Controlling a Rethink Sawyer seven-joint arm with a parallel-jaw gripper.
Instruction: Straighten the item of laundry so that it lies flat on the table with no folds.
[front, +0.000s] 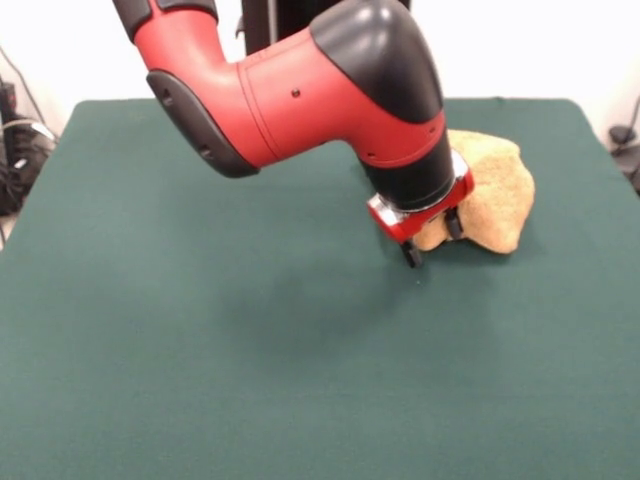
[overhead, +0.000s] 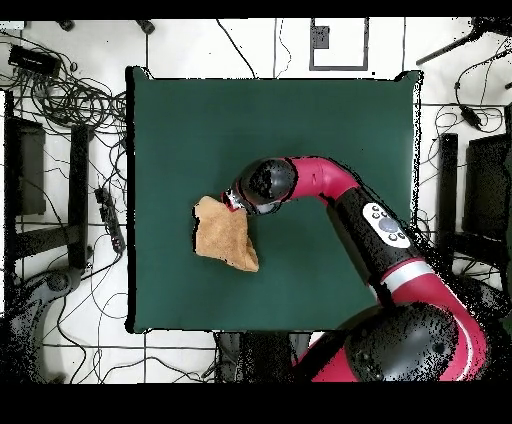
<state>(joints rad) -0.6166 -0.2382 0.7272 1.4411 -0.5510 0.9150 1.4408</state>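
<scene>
The golden-orange towel (front: 495, 190) lies crumpled in a folded heap on the right side of the dark green table (front: 200, 350) in the front view. My gripper (front: 432, 240) is down at the towel's left front edge. Its two black fingers (front: 412, 255) stand apart, with a bit of the towel's edge between them. In the overhead view the towel (overhead: 225, 240) lies near the left edge of the table (overhead: 300, 120), and my wrist covers the gripper (overhead: 236, 200) at the towel's upper right corner. No label tag shows.
My red and black arm (front: 300, 100) reaches across the middle of the table from the far side. Cables and stands (overhead: 70, 100) lie on the floor around the table, off its left edge in the overhead view.
</scene>
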